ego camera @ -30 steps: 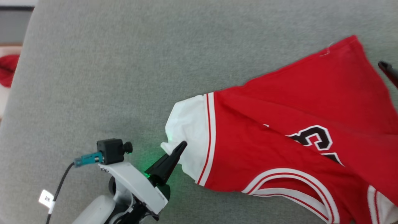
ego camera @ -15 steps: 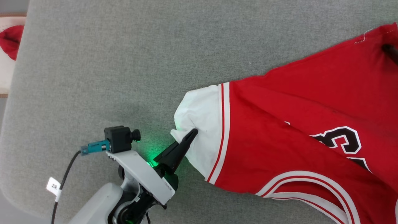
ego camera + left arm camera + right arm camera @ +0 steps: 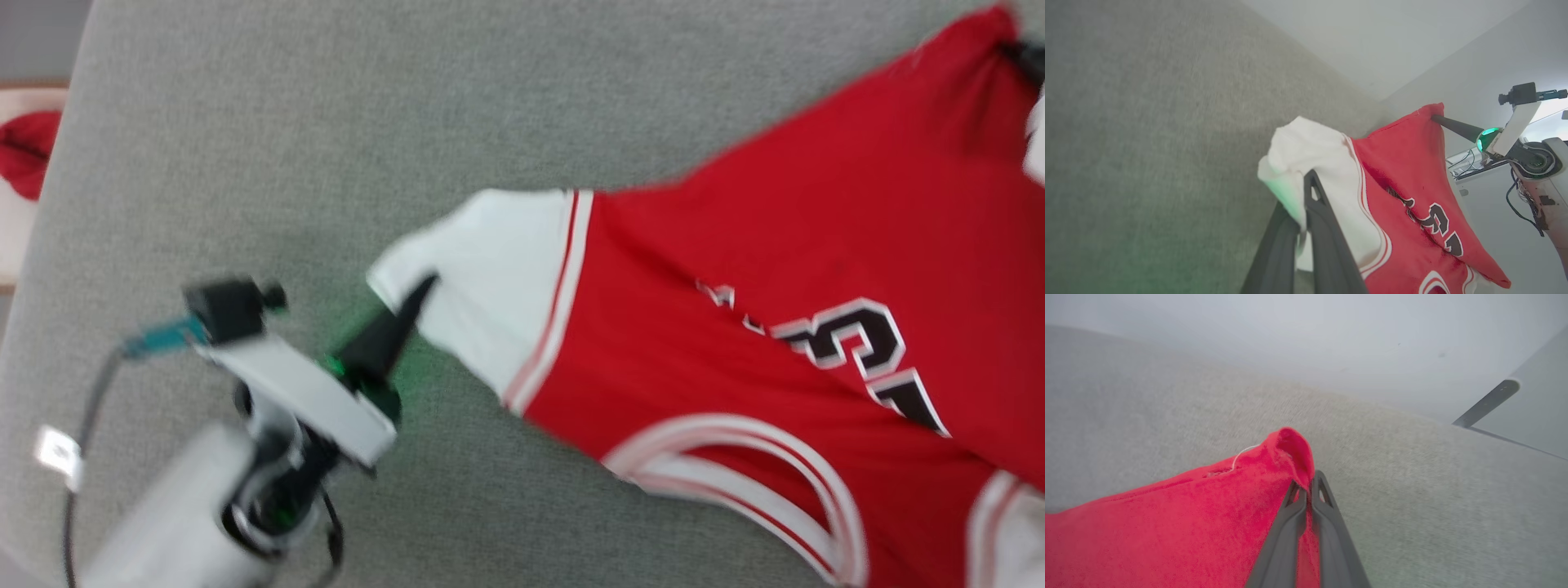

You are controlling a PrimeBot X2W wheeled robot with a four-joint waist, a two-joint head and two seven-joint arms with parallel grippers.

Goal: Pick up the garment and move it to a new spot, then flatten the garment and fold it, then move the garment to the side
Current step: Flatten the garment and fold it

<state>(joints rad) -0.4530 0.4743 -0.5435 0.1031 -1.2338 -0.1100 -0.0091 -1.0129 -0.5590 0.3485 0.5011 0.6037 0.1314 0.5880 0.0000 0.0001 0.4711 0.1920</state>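
Red jersey (image 3: 735,269) stretches across the grey fabric surface (image 3: 326,122), its lower right part cut off and its black number too blurred and creased to read. Shut tight, the left gripper (image 3: 426,284) pinches the white sleeve (image 3: 490,269), and the right gripper (image 3: 1306,479) clamps the red hem corner (image 3: 1286,445). Grey surface runs on leftward to its edge, where a red cloth lump (image 3: 28,151) shows only in part.

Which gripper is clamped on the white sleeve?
The left gripper: its jaws pinch the garment's white sleeve, while the right gripper pinches a plain red corner.
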